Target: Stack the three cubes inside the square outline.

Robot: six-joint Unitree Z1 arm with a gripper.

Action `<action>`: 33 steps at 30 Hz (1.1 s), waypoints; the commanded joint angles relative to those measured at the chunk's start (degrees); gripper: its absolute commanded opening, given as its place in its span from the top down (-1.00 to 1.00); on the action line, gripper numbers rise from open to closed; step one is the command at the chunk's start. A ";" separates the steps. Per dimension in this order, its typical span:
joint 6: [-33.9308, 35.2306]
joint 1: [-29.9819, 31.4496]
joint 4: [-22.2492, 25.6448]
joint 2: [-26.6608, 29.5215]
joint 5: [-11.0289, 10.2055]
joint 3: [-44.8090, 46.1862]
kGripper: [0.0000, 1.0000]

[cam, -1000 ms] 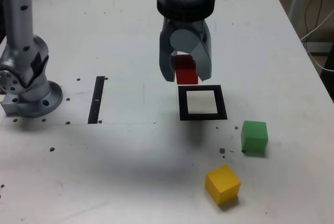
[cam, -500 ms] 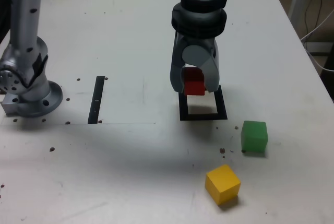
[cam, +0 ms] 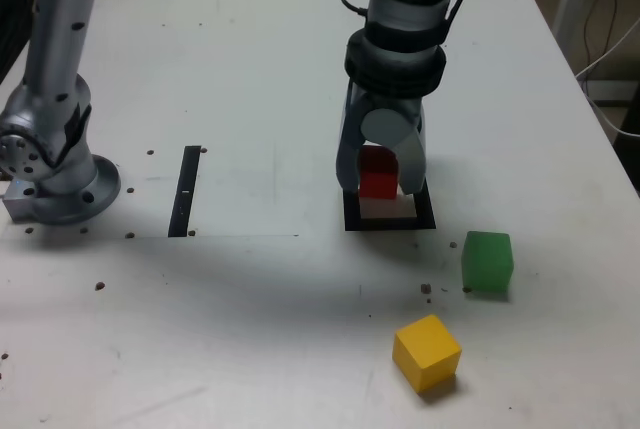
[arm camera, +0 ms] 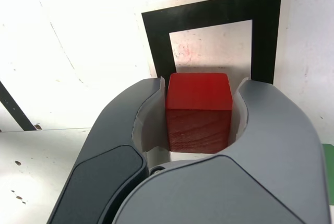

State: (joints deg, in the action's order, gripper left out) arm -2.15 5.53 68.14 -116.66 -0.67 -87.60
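My hand [cam: 380, 185], centre frame, closed on red cube [cam: 378, 173] | placing first cube | next: centre, lower into square outline [cam: 352, 217]

so yeah, I count three cubes [cam: 427, 353], one square outline [cam: 425, 211], one black strip [cam: 185, 192] and one robot arm [cam: 398, 49] here

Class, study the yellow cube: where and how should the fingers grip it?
Probably across two opposite upright sides, coming from above: the yellow cube has flat faces and its top is uncovered. It sits turned relative to the square outline, so the fingers should turn to match.
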 commanded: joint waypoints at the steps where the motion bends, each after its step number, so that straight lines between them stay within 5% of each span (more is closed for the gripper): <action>1: -0.37 -0.45 -0.24 -0.89 0.09 0.16 0.51; 13: -2.82 -1.46 -0.91 -2.79 2.08 0.14 0.20; 20: -3.25 -1.54 -1.50 -2.73 2.54 0.43 -0.72; 22: -3.30 -1.55 -1.51 -2.58 2.33 0.60 -0.85; 33: -2.50 -1.09 -1.27 1.16 -0.53 1.36 -0.99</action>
State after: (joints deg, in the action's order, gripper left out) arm -4.93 4.05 66.75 -117.02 -0.57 -86.53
